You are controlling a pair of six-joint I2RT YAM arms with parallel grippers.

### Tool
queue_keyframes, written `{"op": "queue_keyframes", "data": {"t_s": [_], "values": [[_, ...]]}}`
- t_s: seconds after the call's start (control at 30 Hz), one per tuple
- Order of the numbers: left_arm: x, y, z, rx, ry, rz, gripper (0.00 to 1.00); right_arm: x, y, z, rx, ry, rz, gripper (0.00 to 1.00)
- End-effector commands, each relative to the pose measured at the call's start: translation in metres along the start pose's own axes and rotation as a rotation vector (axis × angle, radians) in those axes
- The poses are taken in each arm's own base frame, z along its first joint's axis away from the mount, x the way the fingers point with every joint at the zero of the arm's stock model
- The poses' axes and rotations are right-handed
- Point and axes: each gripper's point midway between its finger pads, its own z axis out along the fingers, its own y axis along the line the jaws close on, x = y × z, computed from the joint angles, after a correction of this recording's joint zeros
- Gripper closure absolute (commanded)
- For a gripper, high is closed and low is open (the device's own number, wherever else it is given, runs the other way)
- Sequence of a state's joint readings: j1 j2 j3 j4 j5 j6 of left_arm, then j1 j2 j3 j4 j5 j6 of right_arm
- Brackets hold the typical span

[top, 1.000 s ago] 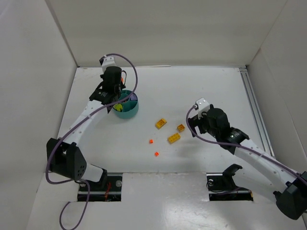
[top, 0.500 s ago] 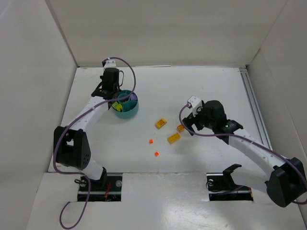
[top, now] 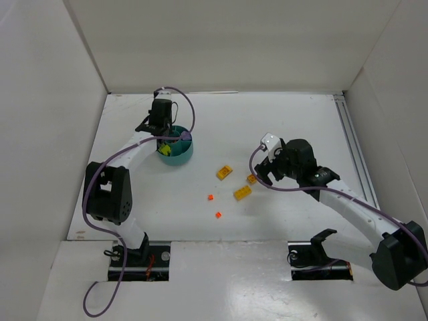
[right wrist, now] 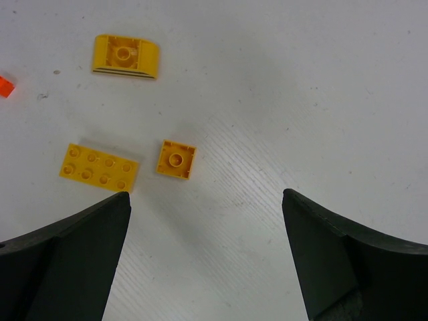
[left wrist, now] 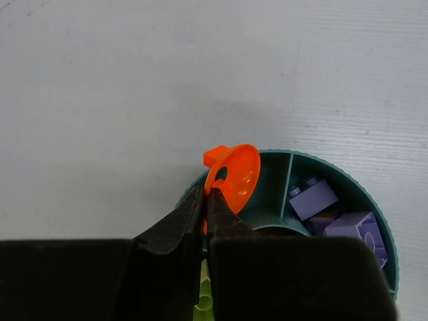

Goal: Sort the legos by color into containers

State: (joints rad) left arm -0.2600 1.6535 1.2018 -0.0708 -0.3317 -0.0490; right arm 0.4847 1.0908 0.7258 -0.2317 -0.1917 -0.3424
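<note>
Main worry right now: the left gripper (left wrist: pixel 206 200) has its jaws pinched tight on just the edge of an orange cone-shaped piece (left wrist: pixel 234 175), which hangs over the rim of the teal dish (left wrist: pixel 349 179) at the far left of the table (left wrist: pixel 134 80). The piece is smooth glossy plastic, round, with a little hole. I'd guess it could swivel in that thin grip, or clip the rim on release and roll out onto the table. It could also land in the wrong compartment, since the purple bricks (left wrist: pixel 314 199) sit just one divider over.

Over on the right, the right gripper (right wrist: pixel 206 197) is spread wide and holding nothing, above the small square yellow brick (right wrist: pixel 176 160). A flat studded yellow plate (right wrist: pixel 99 169) lies just to the left of that brick, and a curved-top yellow piece (right wrist: pixel 126 57) sits further left. A sloppy close could catch the plate too. The table's matte white with a faint ribbed grain.
</note>
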Motion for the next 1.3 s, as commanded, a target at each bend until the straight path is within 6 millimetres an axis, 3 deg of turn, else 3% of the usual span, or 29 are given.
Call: {"op": "queue_keyframes", "data": {"t_s": [0.0,0.23,0.33,0.43,0.6,0.7,0.9,0.97,1.0,1.07,1.1,1.23,1.27], "values": [[-0.002,-0.002,-0.004,0.035,-0.013,0.009,1.0,-0.031,-0.011,-0.008,0.033,-0.085,-0.026,0.01],[0.022,0.005,0.0,-0.009,0.063,0.026,1.0,-0.027,-0.01,-0.007,0.03,-0.076,-0.034,0.01],[0.022,0.004,0.002,-0.01,0.07,0.011,1.0,-0.026,-0.013,-0.008,0.038,-0.075,-0.029,0.01],[0.022,0.003,0.002,-0.011,0.07,-0.015,0.84,-0.027,-0.013,-0.011,0.041,-0.085,-0.031,0.01],[0.012,0.003,-0.009,0.001,0.047,-0.048,0.76,-0.03,-0.013,-0.017,0.049,-0.104,-0.045,0.01],[-0.004,0.004,-0.021,0.015,0.007,-0.073,0.74,-0.028,-0.012,-0.018,0.049,-0.104,-0.045,0.01],[-0.027,0.013,-0.057,0.035,-0.058,-0.117,0.61,-0.035,-0.005,-0.023,0.014,-0.14,-0.052,0.01],[-0.043,0.017,-0.078,0.056,-0.111,-0.149,0.41,-0.034,0.006,-0.02,-0.021,-0.139,-0.064,0.01],[-0.041,0.016,-0.086,0.077,-0.111,-0.161,0.31,-0.029,0.005,-0.019,-0.004,-0.123,-0.053,0.01],[-0.047,0.01,-0.105,0.117,-0.149,-0.179,0.0,-0.028,0.004,-0.019,0.022,-0.113,-0.026,0.01],[-0.05,0.006,-0.123,0.157,-0.189,-0.195,0.0,-0.02,0.005,-0.015,0.026,-0.09,0.009,0.01],[-0.039,-0.041,-0.159,0.388,-0.196,-0.284,0.0,-0.011,0.0,-0.013,0.075,-0.058,0.103,0.01],[-0.026,-0.069,-0.173,0.463,-0.165,-0.298,0.0,-0.009,-0.006,-0.014,0.113,-0.05,0.125,0.01]]}}
